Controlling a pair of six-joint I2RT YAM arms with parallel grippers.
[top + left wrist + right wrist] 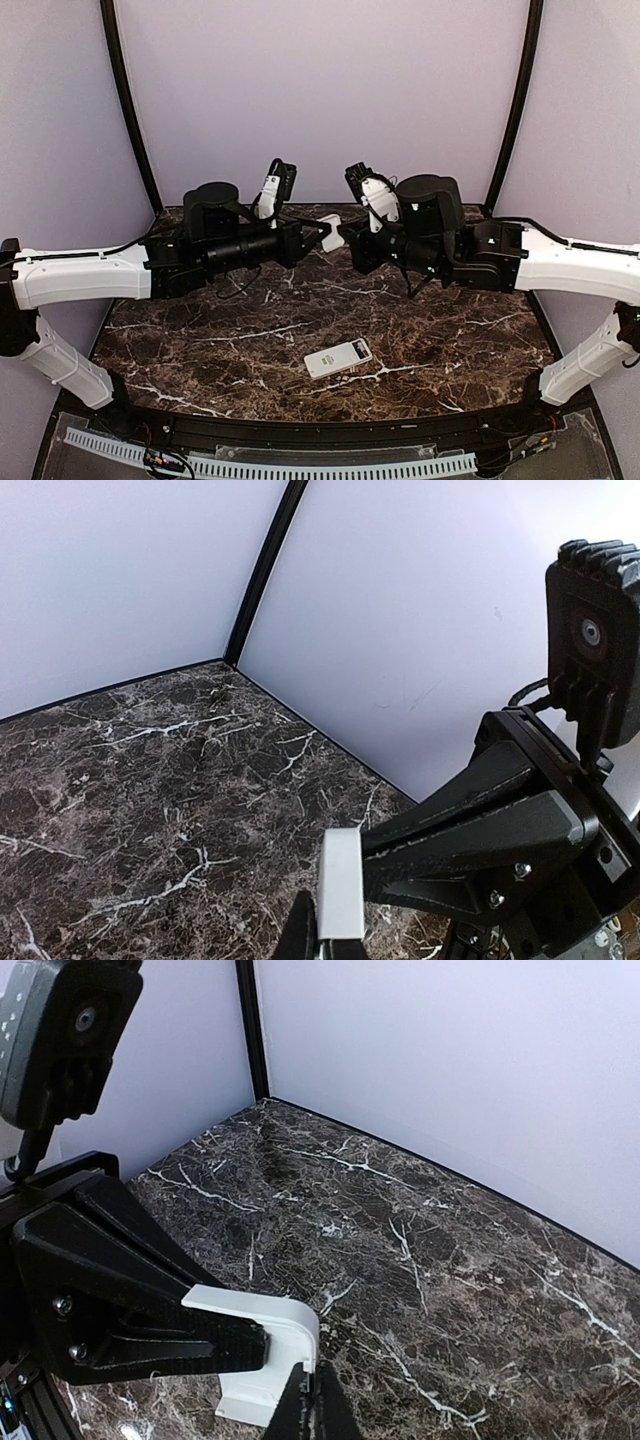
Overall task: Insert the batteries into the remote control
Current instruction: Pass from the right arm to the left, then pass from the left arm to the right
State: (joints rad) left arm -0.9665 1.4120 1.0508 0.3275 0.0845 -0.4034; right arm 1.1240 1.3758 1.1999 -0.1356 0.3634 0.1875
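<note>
The white remote control (338, 358) lies flat on the dark marble table (200, 340), near the front centre, apart from both arms. Both grippers meet above the far middle of the table around a small white plastic cover piece (331, 232). My left gripper (320, 229) is shut on one edge of it, and my right gripper (349, 236) is shut on the other. In the left wrist view the piece (341, 880) stands on edge between my fingers. In the right wrist view it (265, 1360) shows a curved corner. No batteries are in view.
Pale walls with black corner posts (130, 110) close in the table on three sides. A black rail and a white slotted strip (300, 465) run along the near edge. Both arm bodies span the table's middle at mid height.
</note>
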